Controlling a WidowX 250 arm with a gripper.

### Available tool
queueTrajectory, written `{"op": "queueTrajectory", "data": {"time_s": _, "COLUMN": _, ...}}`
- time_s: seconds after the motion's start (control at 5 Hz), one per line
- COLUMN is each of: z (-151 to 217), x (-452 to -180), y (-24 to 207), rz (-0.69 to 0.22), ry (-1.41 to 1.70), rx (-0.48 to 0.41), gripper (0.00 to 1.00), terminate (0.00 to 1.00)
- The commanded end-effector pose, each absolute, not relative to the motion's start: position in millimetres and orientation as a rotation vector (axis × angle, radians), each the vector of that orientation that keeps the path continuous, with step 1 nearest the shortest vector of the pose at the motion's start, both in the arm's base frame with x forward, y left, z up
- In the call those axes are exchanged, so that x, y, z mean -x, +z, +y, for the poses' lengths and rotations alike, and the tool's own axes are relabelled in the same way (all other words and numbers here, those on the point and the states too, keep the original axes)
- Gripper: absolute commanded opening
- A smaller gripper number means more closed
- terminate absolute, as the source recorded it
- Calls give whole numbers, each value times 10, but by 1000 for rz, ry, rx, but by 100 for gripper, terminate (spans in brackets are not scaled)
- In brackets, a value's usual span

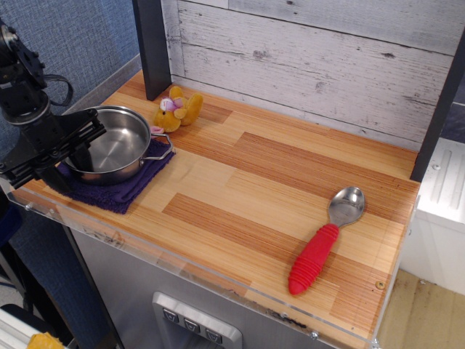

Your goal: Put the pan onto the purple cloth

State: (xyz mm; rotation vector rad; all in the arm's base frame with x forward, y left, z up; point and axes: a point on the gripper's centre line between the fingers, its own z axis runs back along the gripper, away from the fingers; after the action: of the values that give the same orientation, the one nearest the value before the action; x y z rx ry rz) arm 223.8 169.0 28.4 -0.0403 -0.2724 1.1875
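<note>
Already the pan (109, 144) sits on the purple cloth (116, 187) at the left end of the wooden counter (276, 189), its far wire handle jutting past the cloth's right edge toward the bare boards. The black gripper (64, 145) hangs at the pan's near-left rim, its fingers spread to either side of the rim area; whether they touch the steel cannot be told from this single view. The pan looks to rest level on the towel, so by appearance the placing is at or near its end, and the step in hand is judged to be the release and retreat.

What the next move calls for, on that reading, is a clean lift straight up and away, with the fingers wide enough not to catch the near handle or drag the pan off the cloth. The towel is only slightly wider than the pan, so a small tug could shift the pot over an edge.

Just beyond the pan, a yellow plush toy (176, 110) lies beside the cloth's far corner, near the pan's rim but not on the towel. A dark post (151, 45) stands behind it. A red-handled spoon (323, 243) lies well apart at the right end, out of the arm's way.
</note>
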Motion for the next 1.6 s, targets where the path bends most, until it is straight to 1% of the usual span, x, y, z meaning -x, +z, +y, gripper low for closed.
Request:
{"op": "queueTrajectory", "data": {"time_s": 0.0, "z": 1700, "x": -2279, "y": 442, "rz": -303, "ry": 1192, "rx": 15, "gripper": 100, "terminate": 0}}
{"op": "queueTrajectory", "data": {"time_s": 0.2, "z": 1713, "x": -2292, "y": 516, "rz": -328, "ry": 1185, "rx": 10, "gripper": 100, "terminate": 0}}
{"op": "queueTrajectory", "data": {"time_s": 0.4, "z": 1724, "x": -2351, "y": 740, "rz": -381, "ry": 1134, "rx": 15, "gripper": 100, "terminate": 0}}
{"op": "queueTrajectory", "data": {"time_s": 0.6, "z": 1638, "x": -2466, "y": 1106, "rz": -424, "ry": 1015, "rx": -10, "gripper": 100, "terminate": 0}}
{"op": "queueTrajectory", "data": {"time_s": 0.8, "z": 1450, "x": -2594, "y": 1513, "rz": -489, "ry": 911, "rx": 9, "gripper": 100, "terminate": 0}}
{"op": "queueTrajectory", "data": {"time_s": 1.0, "z": 1210, "x": -2619, "y": 1781, "rz": -516, "ry": 852, "rx": 49, "gripper": 100, "terminate": 0}}
{"op": "queueTrajectory", "data": {"time_s": 1.4, "z": 1210, "x": -2619, "y": 1781, "rz": -516, "ry": 852, "rx": 49, "gripper": 100, "terminate": 0}}
